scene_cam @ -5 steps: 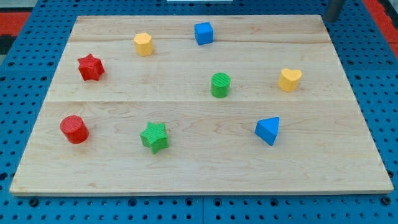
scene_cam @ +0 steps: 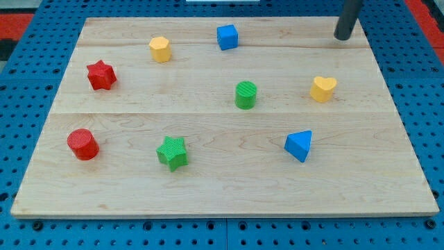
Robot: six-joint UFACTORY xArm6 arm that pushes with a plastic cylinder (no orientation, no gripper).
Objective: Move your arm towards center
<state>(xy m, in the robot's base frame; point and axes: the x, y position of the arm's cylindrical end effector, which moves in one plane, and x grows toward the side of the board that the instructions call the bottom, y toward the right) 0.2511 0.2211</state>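
My tip (scene_cam: 342, 38) is the lower end of a dark rod at the view's top right, on the wooden board (scene_cam: 222, 194). It stands above the yellow heart (scene_cam: 322, 89) and well right of the blue cube (scene_cam: 227, 36), touching no block. The green cylinder (scene_cam: 245, 94) sits near the board's middle, down and left of the tip. Other blocks: yellow hexagonal block (scene_cam: 159, 49), red star (scene_cam: 101, 75), red cylinder (scene_cam: 83, 144), green star (scene_cam: 172, 153), blue triangular block (scene_cam: 299, 145).
The board lies on a blue pegboard table (scene_cam: 416, 69) with rows of holes. A red area (scene_cam: 14, 21) shows at the view's top left corner and another at the top right.
The rod has moved down and left from the top right corner onto the board. No block has moved.
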